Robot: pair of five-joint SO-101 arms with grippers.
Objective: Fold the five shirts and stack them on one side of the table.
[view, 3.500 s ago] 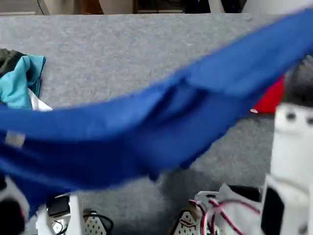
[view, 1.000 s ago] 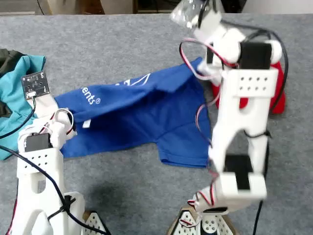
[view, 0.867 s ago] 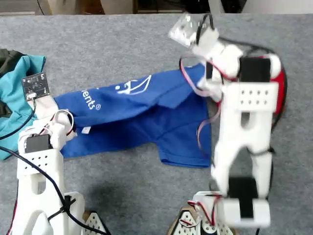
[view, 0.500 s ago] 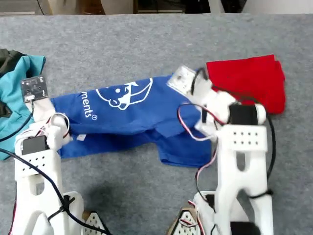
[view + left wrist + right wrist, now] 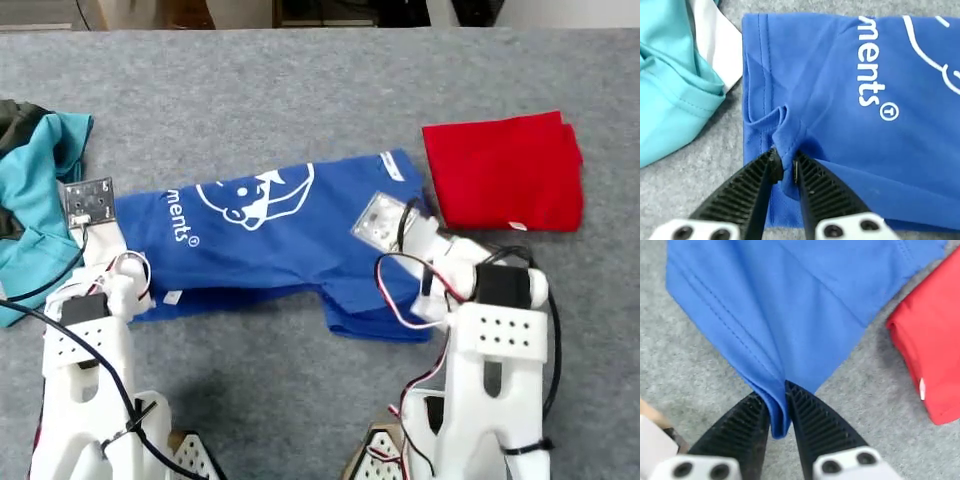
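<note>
A blue shirt [image 5: 270,235] with white print lies spread across the middle of the grey table. My left gripper [image 5: 784,167] is shut on a pinch of its hem [image 5: 782,131] at the shirt's left end [image 5: 130,275]. My right gripper [image 5: 778,412] is shut on a fold of the blue shirt [image 5: 790,315] at its right side, near the table's front [image 5: 405,265]. A folded red shirt [image 5: 505,185] lies at the right, also seen in the right wrist view [image 5: 932,355]. A teal shirt [image 5: 35,200] lies crumpled at the left edge [image 5: 675,95].
A dark garment [image 5: 15,120] sits under the teal shirt at the far left. Both arm bases [image 5: 85,400] stand at the table's front edge. Bare grey table [image 5: 300,90] stretches behind the shirts.
The blue shirt came down from the air and now lies flat on the table. The right arm drew back toward the front, uncovering the red shirt; both grippers still hold the cloth.
</note>
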